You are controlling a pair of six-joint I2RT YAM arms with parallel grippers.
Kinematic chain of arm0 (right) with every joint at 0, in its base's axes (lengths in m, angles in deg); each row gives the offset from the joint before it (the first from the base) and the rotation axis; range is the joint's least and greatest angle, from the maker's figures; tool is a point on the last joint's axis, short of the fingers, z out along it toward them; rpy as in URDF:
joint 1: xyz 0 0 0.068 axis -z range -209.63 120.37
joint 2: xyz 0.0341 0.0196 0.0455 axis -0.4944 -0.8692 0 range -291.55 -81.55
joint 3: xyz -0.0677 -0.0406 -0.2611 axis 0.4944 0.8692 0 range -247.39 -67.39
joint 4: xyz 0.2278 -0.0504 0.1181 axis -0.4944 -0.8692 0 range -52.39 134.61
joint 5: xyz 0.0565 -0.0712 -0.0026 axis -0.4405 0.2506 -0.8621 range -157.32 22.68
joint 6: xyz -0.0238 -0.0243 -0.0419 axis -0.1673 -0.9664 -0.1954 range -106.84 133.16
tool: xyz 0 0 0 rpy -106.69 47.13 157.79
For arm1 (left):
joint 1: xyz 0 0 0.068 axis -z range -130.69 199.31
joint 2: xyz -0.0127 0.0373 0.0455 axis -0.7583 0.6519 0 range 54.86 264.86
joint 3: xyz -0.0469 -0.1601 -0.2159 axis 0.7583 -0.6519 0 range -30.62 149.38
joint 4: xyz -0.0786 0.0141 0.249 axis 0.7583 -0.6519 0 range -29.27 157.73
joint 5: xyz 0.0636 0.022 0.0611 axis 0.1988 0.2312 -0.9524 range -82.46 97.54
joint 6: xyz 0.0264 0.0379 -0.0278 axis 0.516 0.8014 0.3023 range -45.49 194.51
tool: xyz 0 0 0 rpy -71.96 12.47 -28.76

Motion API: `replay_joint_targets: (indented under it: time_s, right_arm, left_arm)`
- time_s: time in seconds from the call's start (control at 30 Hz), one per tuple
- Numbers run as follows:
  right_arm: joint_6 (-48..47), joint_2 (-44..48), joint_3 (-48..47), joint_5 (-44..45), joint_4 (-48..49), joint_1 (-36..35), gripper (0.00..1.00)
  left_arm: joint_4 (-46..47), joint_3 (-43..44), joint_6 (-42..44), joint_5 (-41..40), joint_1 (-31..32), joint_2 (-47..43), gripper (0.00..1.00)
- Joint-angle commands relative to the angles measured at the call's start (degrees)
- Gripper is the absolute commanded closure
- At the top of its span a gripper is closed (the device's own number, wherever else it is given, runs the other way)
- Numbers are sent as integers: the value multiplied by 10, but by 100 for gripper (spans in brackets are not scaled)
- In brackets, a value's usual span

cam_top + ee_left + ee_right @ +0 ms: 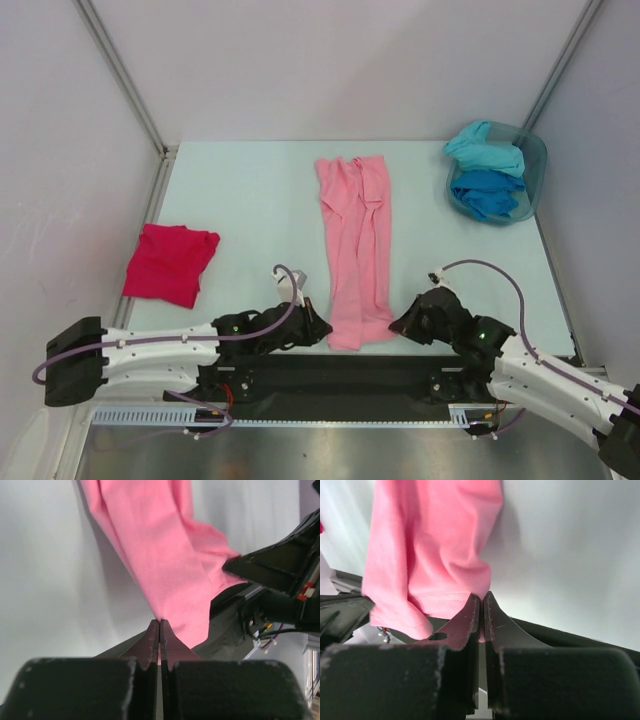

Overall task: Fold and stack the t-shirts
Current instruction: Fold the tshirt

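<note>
Three white walls (330, 60) surround pale table (250, 200); left tool (159, 622), right tool (481, 597) pinch pink t-shirt (355, 240).

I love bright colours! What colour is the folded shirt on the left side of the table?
The folded shirt is crimson-magenta; the top view shows it best.

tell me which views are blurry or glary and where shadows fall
Top external: sharp, evenly lit, glare on the metal strip in front. Left wrist: left tool blurred up close, soft shadow left of the pink t-shirt. Right wrist: right tool body blurred, table washed bright.
</note>
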Motion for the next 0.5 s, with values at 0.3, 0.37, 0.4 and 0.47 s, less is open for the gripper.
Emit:
replay_joint_targets:
  time_s: [0.3, 0.37, 0.4, 0.47]
  right_arm:
    - [-42, -39, -64, 27, 10, 21, 100]
    - [-56, -52, -84, 21, 18, 33, 100]
    - [-66, -59, -93, 19, 26, 49, 100]
    - [-95, -86, -118, 7, 34, 73, 100]
  left_arm:
    - [-76, 83, 69, -63, -35, -9, 100]
    - [-69, 87, 85, -59, -45, -2, 100]
    - [-67, 92, 92, -56, -61, 1, 100]
    - [-52, 97, 118, -44, -80, 16, 100]
